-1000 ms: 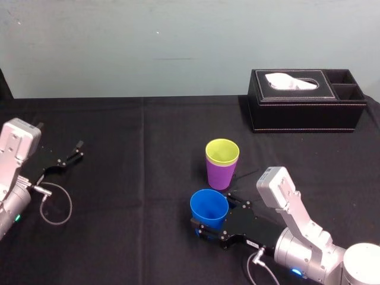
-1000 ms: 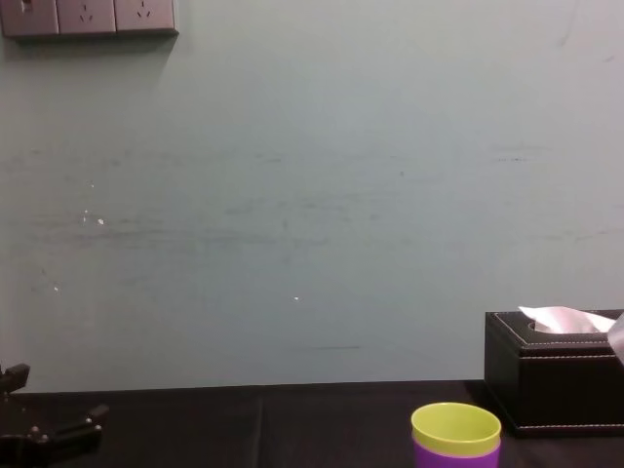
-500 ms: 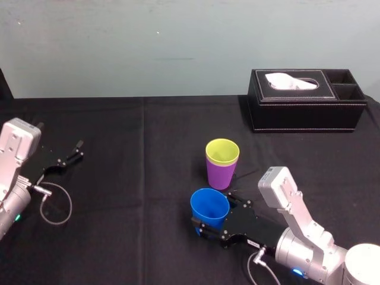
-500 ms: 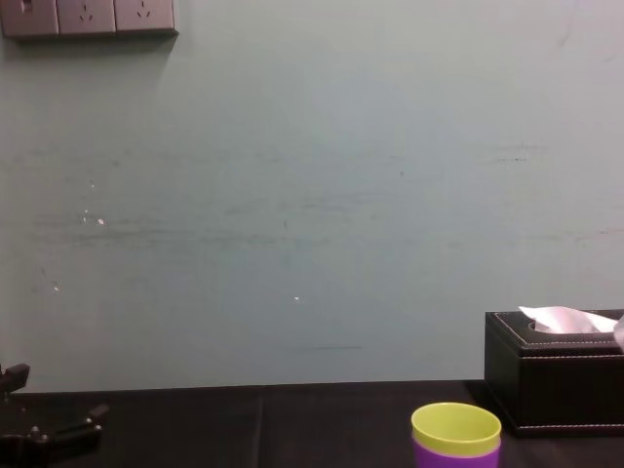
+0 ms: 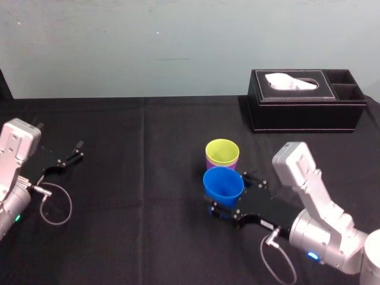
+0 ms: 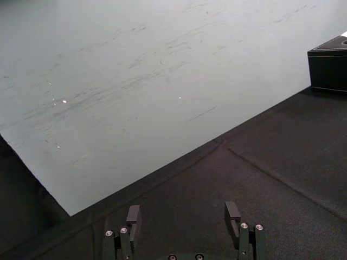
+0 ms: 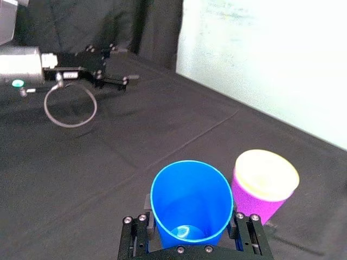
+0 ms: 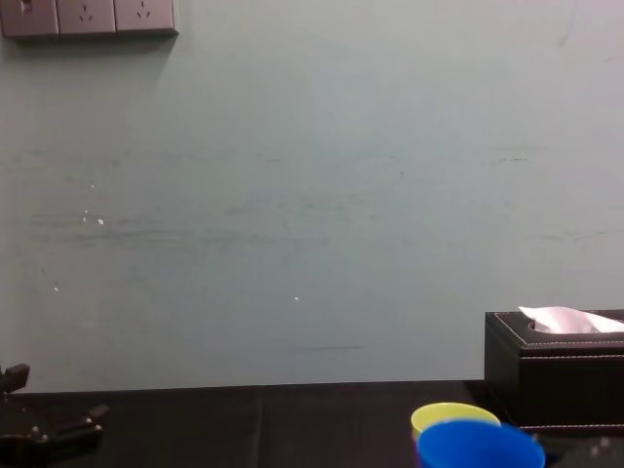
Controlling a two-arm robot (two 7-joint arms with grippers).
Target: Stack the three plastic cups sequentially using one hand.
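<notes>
a black-clothed table (image 5: 148, 119) is seen, with a black tissue box (image 5: 306, 110) set at its far right. well nearer than the tissue box and to its left, the right pincer (image 5: 227, 191) is clamped around the blue cup (image 5: 222, 185), which is held upright. far to the left of the tissue box, the left pincer (image 6: 182, 214) is rested wide open, with nothing gripped. just beyond the blue cup, towards the tissue box, the yellow-green cup (image 5: 222, 151) is nested in the purple cup (image 7: 255, 203).

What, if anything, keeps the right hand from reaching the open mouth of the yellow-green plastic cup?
Likely nothing, so yes. The right hand, shut on the bright blue plastic cup, is close beside the yellow-green plastic cup, whose mouth is open and uncovered.
</notes>
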